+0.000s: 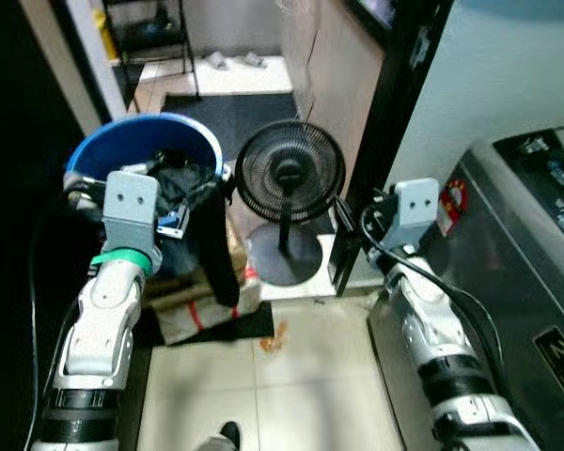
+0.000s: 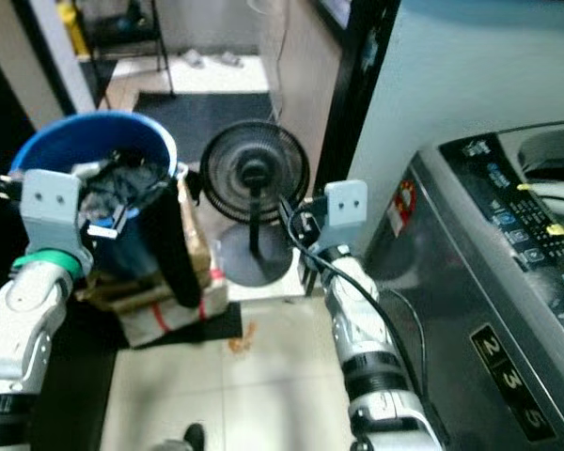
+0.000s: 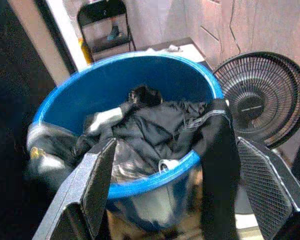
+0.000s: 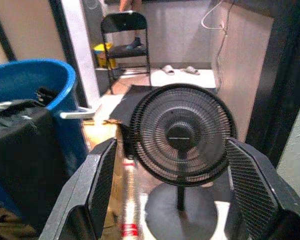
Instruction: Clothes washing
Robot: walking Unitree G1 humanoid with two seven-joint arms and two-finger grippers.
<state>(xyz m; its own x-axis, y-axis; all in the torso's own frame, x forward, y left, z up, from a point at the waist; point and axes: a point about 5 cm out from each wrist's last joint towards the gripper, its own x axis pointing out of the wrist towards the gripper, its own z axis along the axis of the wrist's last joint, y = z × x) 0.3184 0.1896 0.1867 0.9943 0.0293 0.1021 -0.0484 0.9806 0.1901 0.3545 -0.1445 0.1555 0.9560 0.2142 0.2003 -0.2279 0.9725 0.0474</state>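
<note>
The washing is barely begun: the dark clothes [image 3: 155,130] sit heaped in the blue laundry bucket [image 3: 140,85], one black garment [image 1: 216,249] trailing over its rim, well apart from the washing machine [image 2: 489,282]. The left gripper [image 3: 175,190] hovers just before the bucket, fingers spread and empty. The right gripper [image 4: 165,190], equally wide and empty, faces the black floor fan [image 4: 182,135], so every piece has yet to be carried over.

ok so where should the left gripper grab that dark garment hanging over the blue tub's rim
Grip the dark garment at the fold where it crosses the blue tub rim, coming from above and in front. It drapes down outside there, free of the pile, and the open left gripper already faces it.
</note>
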